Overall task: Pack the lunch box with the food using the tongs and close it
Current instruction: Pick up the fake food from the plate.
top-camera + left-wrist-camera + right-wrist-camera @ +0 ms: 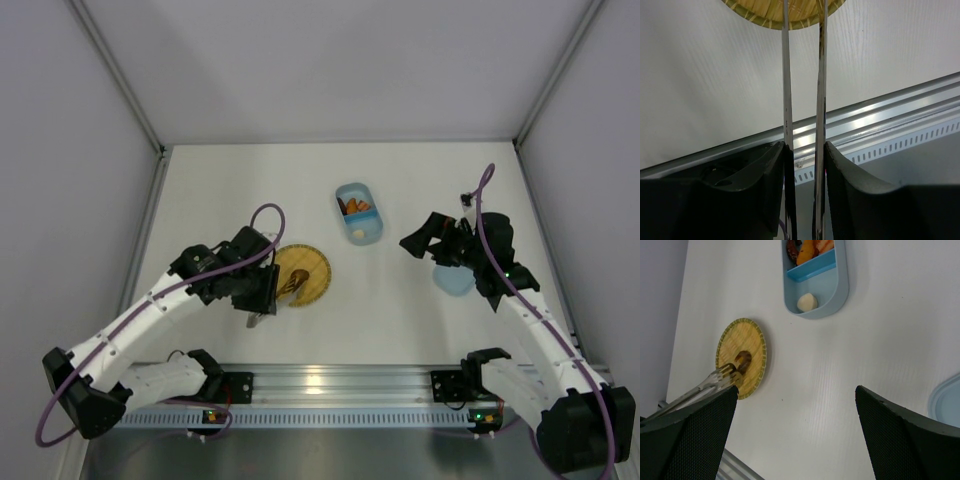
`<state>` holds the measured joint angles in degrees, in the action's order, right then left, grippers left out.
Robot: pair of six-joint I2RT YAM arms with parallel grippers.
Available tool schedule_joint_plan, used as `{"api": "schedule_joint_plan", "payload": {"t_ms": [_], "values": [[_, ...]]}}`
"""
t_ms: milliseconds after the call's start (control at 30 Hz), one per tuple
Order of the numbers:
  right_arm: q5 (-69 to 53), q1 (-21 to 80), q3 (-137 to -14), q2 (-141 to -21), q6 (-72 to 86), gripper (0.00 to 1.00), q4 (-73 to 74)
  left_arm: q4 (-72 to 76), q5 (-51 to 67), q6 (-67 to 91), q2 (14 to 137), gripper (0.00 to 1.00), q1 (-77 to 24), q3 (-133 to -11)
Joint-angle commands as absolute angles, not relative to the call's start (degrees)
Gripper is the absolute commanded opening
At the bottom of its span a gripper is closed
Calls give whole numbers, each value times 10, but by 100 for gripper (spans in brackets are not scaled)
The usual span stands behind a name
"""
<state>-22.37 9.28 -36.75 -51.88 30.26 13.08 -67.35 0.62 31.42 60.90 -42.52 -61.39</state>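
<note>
The open light-blue lunch box lies at mid-table. One compartment holds orange and dark red food, the other a white piece. Its lid lies flat to the right, partly under the right arm. A brown piece sits on the yellow plate. My left gripper is shut on the tongs, whose tips rest over the plate by the brown piece. My right gripper hangs open above bare table between box and lid.
Grey walls close in the table on three sides. An aluminium rail runs along the near edge, carrying both arm bases.
</note>
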Motion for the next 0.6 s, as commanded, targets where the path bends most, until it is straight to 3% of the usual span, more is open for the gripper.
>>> {"api": "schedule_joint_plan", "payload": {"t_ms": [0,567], "values": [[-228,100,-372,-510,304,100,95,-657,11,309,613,40,-426,-611],[-229,100,-373,-513,306,99,91,-663,7,311,611,29,-426,-636]]}}
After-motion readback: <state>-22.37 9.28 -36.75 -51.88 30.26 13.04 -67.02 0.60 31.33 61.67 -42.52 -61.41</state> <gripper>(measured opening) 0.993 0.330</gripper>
